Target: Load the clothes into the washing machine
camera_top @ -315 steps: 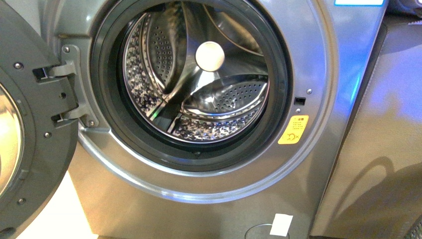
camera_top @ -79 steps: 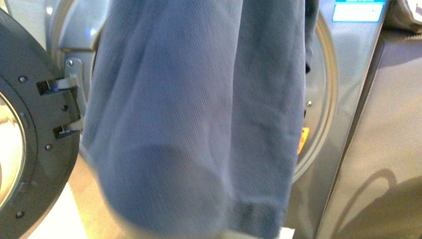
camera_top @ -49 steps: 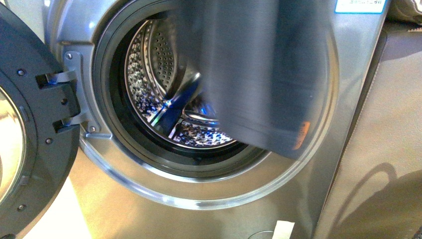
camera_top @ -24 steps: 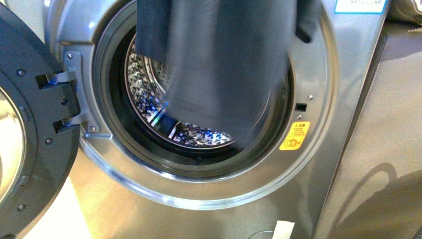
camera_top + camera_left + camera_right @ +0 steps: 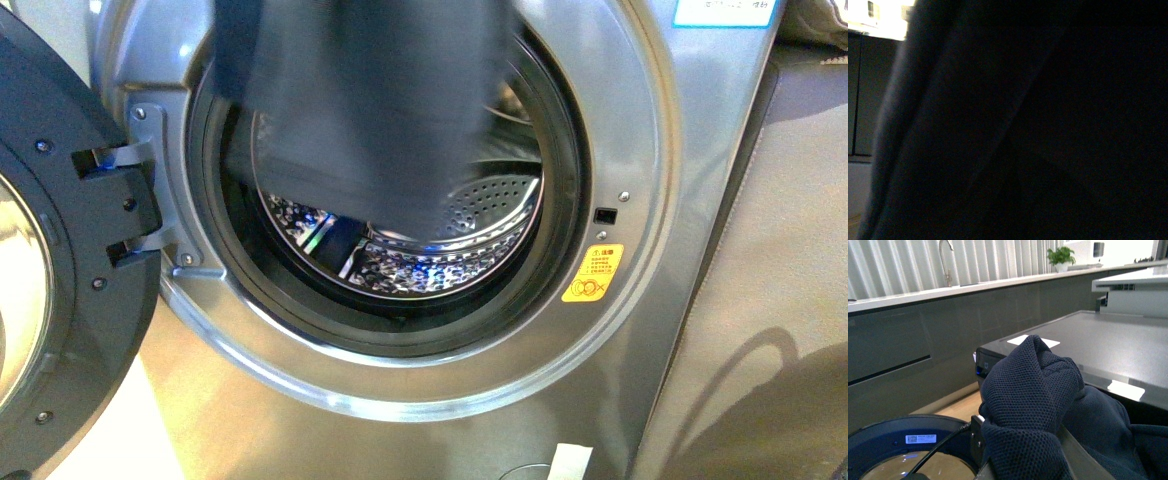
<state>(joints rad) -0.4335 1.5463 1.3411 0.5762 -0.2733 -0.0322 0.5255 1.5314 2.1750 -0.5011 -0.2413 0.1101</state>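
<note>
The clothes, a dark navy garment, hang from above the frame in front of the upper half of the washing machine's round porthole, blurred by motion. The lower hem reaches about the middle of the perforated steel drum. Neither gripper shows in the front view. In the right wrist view, navy knit clothes bunch over my right gripper, which is shut on them, its fingers mostly covered. The left wrist view is nearly all dark, filled by the clothes that my left gripper holds.
The dark grey door stands swung open at the left, held by its hinge. A yellow warning sticker sits right of the gasket. A grey cabinet side stands close on the right. A white tag lies near the floor.
The hanging clothes swung from the right of the porthole toward the left and rose, uncovering the drum's right side and the yellow sticker. Earliest frame showed no garment.
</note>
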